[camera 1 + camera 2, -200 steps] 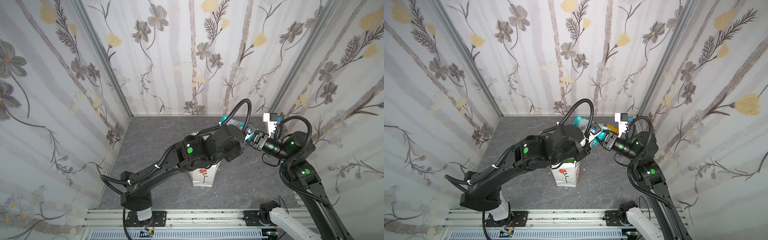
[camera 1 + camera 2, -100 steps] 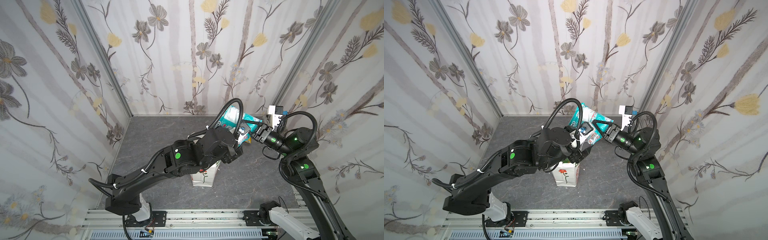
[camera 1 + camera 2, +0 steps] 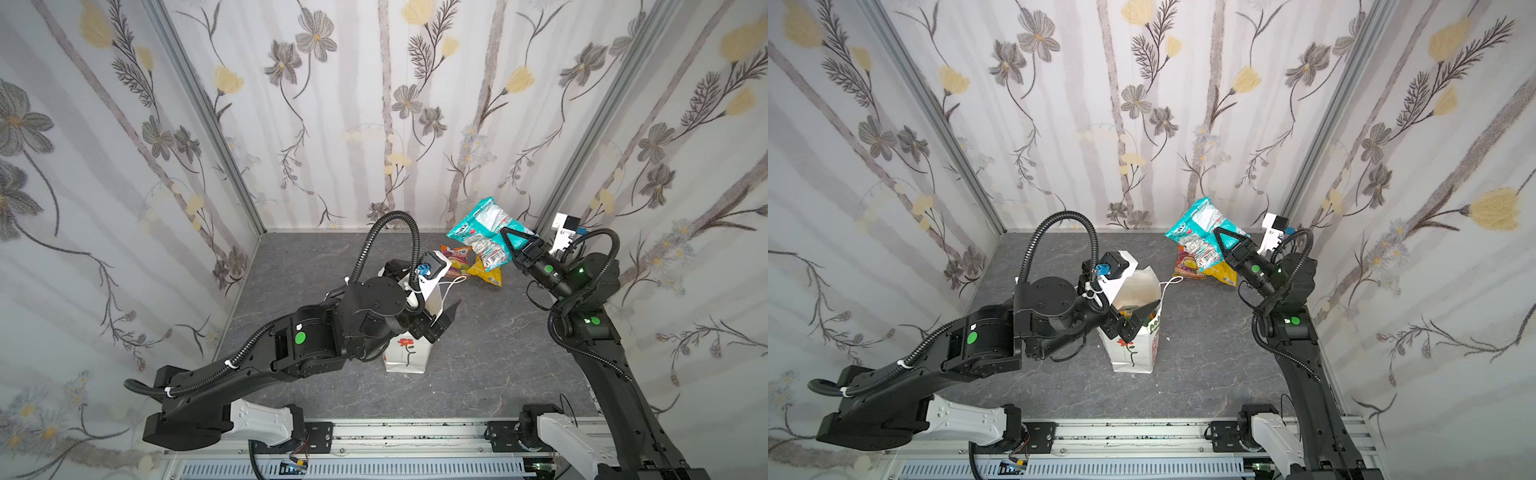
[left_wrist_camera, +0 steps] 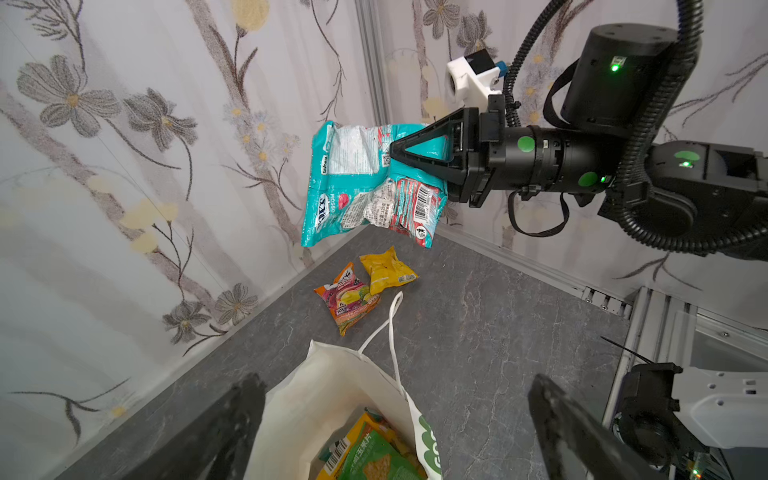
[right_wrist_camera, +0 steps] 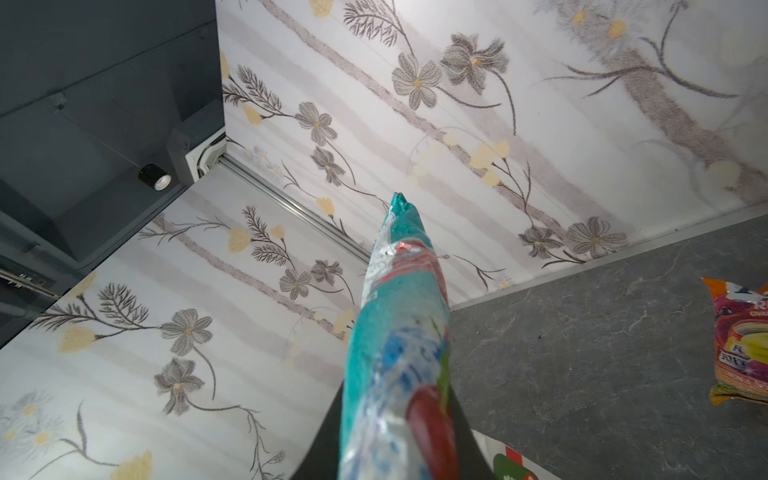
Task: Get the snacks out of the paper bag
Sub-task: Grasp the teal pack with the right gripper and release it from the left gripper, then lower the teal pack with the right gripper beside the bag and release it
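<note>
Holding teal packet (image 4: 353, 183) aloft, right gripper (image 4: 399, 150) pinching its edge; lower beside yellow packet (image 4: 384, 270), far right, before release. Meanwhile left gripper (image 4: 395, 415) spread wide over paper bag (image 4: 316, 395) mouth.

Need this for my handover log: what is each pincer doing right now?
Left pincer: open, empty, at the paper bag mouth.
Right pincer: shut on the teal snack packet, held in the air.

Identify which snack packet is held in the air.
The teal packet, clamped in the right gripper; the orange-pink packet and yellow packet lie on the floor.
</note>
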Robot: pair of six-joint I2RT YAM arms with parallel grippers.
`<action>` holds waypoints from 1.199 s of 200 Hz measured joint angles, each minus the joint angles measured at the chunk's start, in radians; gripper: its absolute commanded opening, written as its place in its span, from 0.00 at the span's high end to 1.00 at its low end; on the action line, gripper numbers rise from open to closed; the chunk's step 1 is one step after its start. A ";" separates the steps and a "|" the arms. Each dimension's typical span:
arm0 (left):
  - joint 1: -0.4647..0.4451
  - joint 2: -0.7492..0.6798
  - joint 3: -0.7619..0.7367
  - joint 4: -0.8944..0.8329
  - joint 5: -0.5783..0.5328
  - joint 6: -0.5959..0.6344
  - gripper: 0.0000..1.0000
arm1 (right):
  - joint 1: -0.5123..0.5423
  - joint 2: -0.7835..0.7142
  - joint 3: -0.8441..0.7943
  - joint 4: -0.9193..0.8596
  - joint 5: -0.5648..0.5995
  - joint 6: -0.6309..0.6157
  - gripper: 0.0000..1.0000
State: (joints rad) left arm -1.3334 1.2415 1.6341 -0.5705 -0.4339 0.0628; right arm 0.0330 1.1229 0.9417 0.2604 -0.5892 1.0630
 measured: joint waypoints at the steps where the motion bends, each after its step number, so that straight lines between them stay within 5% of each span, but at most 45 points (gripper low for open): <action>1: 0.000 -0.002 -0.002 0.000 0.000 -0.001 0.00 | -0.002 0.000 -0.002 0.002 0.000 0.001 1.00; 111: 0.081 -0.059 -0.069 -0.049 -0.028 -0.121 0.00 | -0.039 0.237 -0.300 0.096 0.092 -0.022 1.00; 240: 0.146 -0.045 -0.076 -0.114 0.021 -0.190 0.00 | 0.036 0.628 -0.344 0.293 0.137 -0.023 0.98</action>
State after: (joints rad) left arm -1.1877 1.1969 1.5578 -0.6842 -0.4133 -0.1268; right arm 0.0692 1.7512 0.5980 0.5533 -0.4526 1.0397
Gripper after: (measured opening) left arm 0.997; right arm 0.240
